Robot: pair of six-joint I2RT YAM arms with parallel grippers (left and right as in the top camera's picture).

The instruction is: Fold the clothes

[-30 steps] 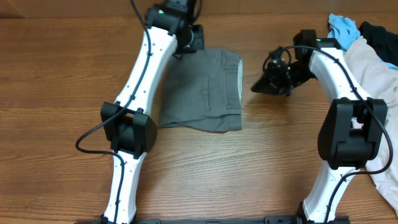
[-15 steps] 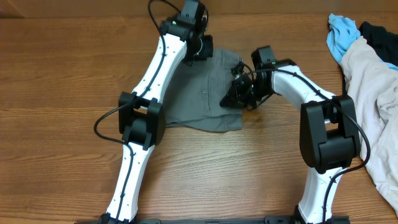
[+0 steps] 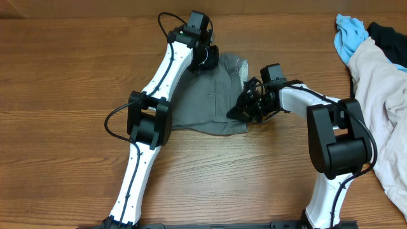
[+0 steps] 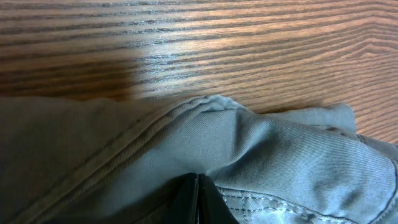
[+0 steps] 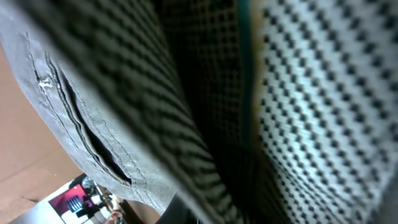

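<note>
The gray shorts [image 3: 206, 102] lie folded on the wooden table [image 3: 63, 95], seen from overhead. My left gripper [image 3: 205, 58] is at their far edge. In the left wrist view it [image 4: 198, 202] is shut, pressing on the gray cloth [image 4: 280, 155]. My right gripper [image 3: 243, 113] is at the shorts' right edge, on the waistband. The right wrist view is filled by the speckled waistband lining [image 5: 323, 93] and a gray stitched hem [image 5: 93, 130], very close and blurred. Its fingers barely show at the bottom edge, shut and resting against the cloth.
A whitish-pink garment [image 3: 381, 108] lies heaped along the right edge of the table. A small light-blue cloth [image 3: 351, 35] and a dark cloth [image 3: 389, 35] lie beside it at the back right.
The right arm has swung left from beside the shorts onto their waistband edge. The left gripper has shifted right along the far edge, coming down on the cloth.
</note>
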